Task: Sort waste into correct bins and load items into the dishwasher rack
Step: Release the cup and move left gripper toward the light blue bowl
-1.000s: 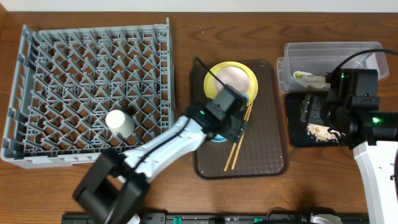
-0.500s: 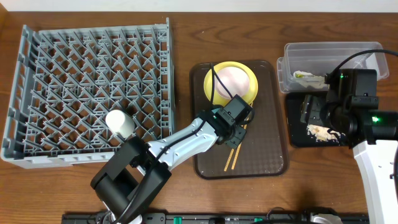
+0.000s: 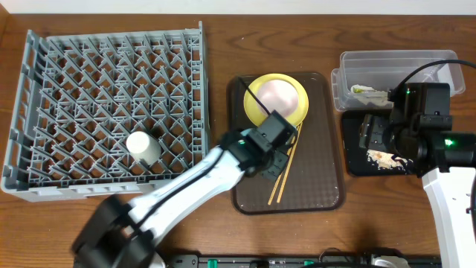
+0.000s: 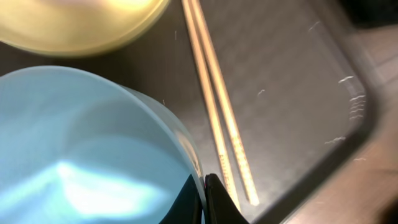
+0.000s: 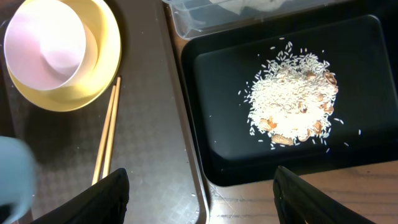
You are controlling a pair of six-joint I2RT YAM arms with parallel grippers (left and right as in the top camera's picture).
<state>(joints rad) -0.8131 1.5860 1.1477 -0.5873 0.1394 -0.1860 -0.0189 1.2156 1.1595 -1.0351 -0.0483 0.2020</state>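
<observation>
My left gripper (image 4: 204, 196) is shut on the rim of the light-blue bowl (image 4: 81, 155), one finger inside and one outside. It is over the brown serving tray (image 3: 320, 149). Two chopsticks (image 4: 217, 106) lie on that tray just right of the bowl. The pale-yellow plate (image 3: 277, 98) holds the white bowl (image 5: 53, 43) at the tray's far end. A cream cup (image 3: 143, 147) stands in the grey dishwasher rack (image 3: 104, 89). My right gripper (image 5: 202, 202) hangs open over the near edge of the black tray (image 5: 211, 143). That tray carries the rice crumbs (image 5: 292, 99).
The clear tub (image 3: 398, 63) behind the black tray holds the green-and-yellow wrapper (image 3: 370, 94). The rack fills the left side of the table. Bare wood shows between the rack and the serving tray and along the front edge.
My left jaws have closed on the blue bowl's rim, and the left arm has shifted. The right arm has stayed where it was.
</observation>
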